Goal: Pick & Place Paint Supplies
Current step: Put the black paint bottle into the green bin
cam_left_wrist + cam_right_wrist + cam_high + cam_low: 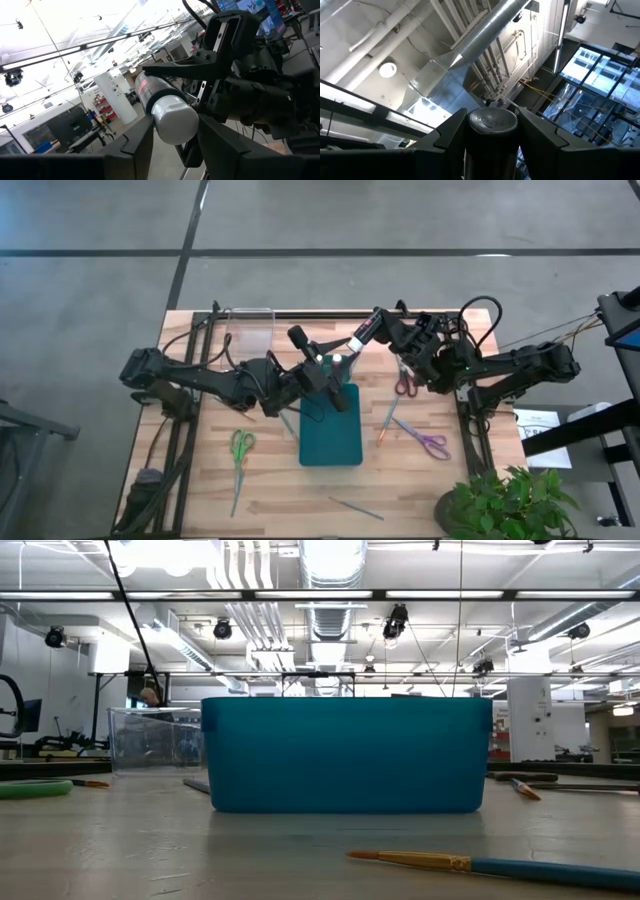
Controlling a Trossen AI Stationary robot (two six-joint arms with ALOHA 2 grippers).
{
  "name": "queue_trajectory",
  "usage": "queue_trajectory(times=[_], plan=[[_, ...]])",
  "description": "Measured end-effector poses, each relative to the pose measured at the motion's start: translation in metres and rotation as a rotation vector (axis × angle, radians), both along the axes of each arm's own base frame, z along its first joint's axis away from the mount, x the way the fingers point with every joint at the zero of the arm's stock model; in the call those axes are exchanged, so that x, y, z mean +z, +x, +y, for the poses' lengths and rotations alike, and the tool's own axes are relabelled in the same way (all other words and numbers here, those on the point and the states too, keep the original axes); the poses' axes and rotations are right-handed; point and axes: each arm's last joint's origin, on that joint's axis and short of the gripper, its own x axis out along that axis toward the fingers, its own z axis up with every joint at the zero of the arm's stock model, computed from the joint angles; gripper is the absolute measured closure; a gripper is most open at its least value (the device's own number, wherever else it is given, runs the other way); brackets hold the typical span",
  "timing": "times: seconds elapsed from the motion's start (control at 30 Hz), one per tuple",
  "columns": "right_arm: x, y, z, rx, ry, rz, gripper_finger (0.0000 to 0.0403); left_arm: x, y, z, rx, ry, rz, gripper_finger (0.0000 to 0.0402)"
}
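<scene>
Above the teal tray (331, 438), both the left hand (172, 135) and right hand (491, 132) clamp one white-capped bottle (162, 105).

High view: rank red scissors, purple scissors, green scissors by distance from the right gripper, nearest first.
From the right gripper, raised over the table's far middle:
1. red scissors, just right of the teal tray.
2. purple scissors, right side, nearer the front.
3. green scissors, left of the tray.
</scene>
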Motion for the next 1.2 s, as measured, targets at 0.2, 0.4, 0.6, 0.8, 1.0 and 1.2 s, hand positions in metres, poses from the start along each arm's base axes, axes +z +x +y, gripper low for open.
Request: queue_trajectory(times=[0.2,0.4,0.6,0.8,1.0,1.2], plan=[[-0.0002,0.0002,0.0001,0.008,0.006,-0.001,0.0252,0.0001,0.0000,0.0000,0.002,0.000,0.000,0.0252],[-0.0006,0.0007,0.0002,0.018,0.011,0.002,0.0252,0.0003,-0.0001,-0.0001,-0.003,0.003,0.000,0.0252],[-0.0005,0.0007,0.0003,0.020,0.012,0.001,0.0252,0.0006,-0.0002,0.0002,-0.007,0.004,0.000,0.0252],[-0.0003,0.0008,0.0011,0.034,-0.017,0.003,0.0252,0.0006,-0.0005,0.0005,0.008,0.003,0.002,0.0273],[-0.0001,0.0008,0.0019,0.031,-0.039,0.010,0.0252,0.0015,-0.0015,0.0010,0.024,-0.002,0.001,0.0293],[0.0001,0.0006,0.0019,0.017,-0.053,0.014,0.0252,0.0015,-0.0017,0.0012,0.030,-0.003,0.002,0.0293]])
